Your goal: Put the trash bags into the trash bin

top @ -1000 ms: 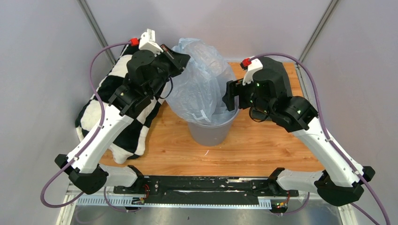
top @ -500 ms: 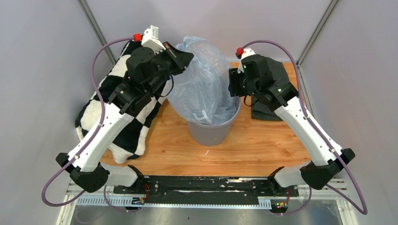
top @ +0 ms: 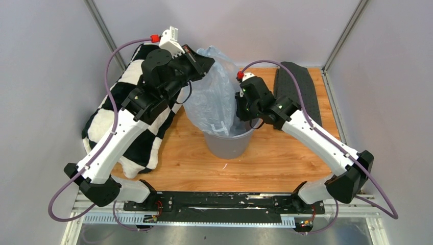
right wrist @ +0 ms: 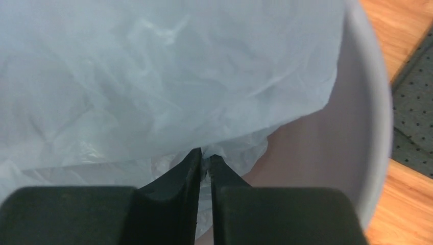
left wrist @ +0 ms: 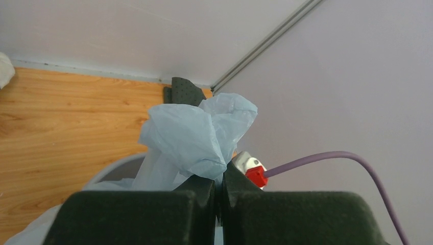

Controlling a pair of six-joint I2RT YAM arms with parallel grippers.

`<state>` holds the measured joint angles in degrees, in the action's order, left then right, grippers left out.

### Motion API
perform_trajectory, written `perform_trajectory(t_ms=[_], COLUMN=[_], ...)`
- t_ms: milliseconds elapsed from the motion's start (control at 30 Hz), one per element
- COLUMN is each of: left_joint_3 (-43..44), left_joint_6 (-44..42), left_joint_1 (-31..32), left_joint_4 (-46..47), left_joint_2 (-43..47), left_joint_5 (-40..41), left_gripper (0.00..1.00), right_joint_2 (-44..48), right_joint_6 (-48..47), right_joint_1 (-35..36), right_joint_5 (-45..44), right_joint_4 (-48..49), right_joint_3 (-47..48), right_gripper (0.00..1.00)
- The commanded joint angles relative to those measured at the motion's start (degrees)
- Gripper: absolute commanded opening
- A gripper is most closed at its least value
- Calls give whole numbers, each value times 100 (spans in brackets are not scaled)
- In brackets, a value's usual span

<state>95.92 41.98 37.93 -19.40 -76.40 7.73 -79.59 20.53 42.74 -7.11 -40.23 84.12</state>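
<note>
The thin, translucent pale blue plastic trash bag (top: pixel 214 97) stands half in the round, light grey plastic bin (top: pixel 230 145) at the middle of the wooden desk (top: pixel 286 158). Its lower folds lie inside the rim and its top billows above. The left gripper (left wrist: pixel 218 176) is clenched on the bunched top of the trash bag, holding it up. The right gripper (right wrist: pixel 204 155), at the bin's right inner wall, has its fingers drawn almost together on a lower fold of film. The film looks nearly weightless, limp, slippery and easy to tear, and it probably traps air. Gathered bunches or handle loops should give the surest hold.
</note>
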Motion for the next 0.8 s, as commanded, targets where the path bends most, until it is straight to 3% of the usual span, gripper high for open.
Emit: perform_trajectory(t_ms=[0, 133, 433, 600, 767], left_joint_3=[32, 63, 556, 788, 858], left_joint_6=[-112, -271, -560, -607, -512], left_joint_1=[-49, -49, -49, -49, -27], left_joint_4=[-15, -112, -464, -561, -575], left_joint_2=[-96, -193, -646, -874, -993], left_joint_5=[-251, -333, -695, -871, -1025], left_gripper=[0, 0, 0, 0, 0], right_joint_2=[25, 542, 1460, 1753, 1603], right_joint_6=[226, 285, 247, -59, 94], right_joint_1=[129, 127, 135, 276, 962], right_joint_5=[-135, -241, -154, 376, 131], right_joint_4=[93, -71, -311, -229, -211], right_joint_3=[-106, 10, 105, 147, 329], right_gripper=[17, 39, 73, 80, 80])
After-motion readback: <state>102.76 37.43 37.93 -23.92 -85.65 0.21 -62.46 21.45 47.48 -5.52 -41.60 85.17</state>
